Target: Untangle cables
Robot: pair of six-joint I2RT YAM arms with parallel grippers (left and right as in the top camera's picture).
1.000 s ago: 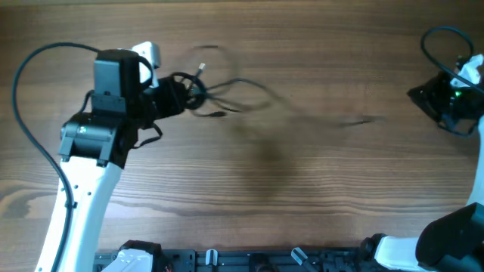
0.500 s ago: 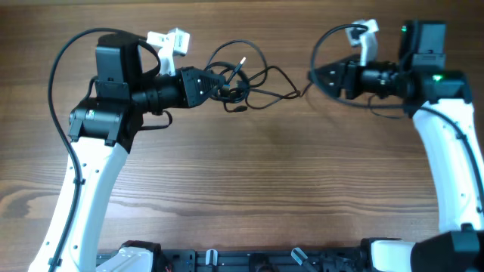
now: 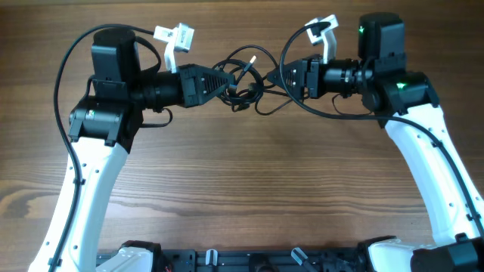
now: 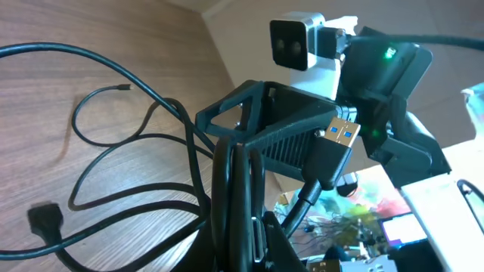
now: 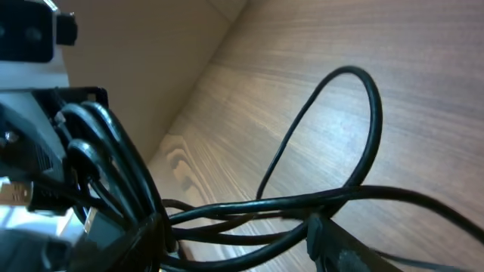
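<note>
Wood-grain table [image 3: 242, 189], cables [image 3: 246, 85] tight in the closed left claw [image 3: 225, 81]; right claw [image 3: 286, 75] state unclear.

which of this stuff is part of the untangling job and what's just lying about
job: cables; left claw, shut on them; right claw, close by

not the job: table; thick wires on the arms; black rail along the table edge

Robotics lab: left arm [image 3: 91, 189], right arm [image 3: 427, 170], wood table [image 3: 249, 189], wire clutter [image 4: 336, 227]
</note>
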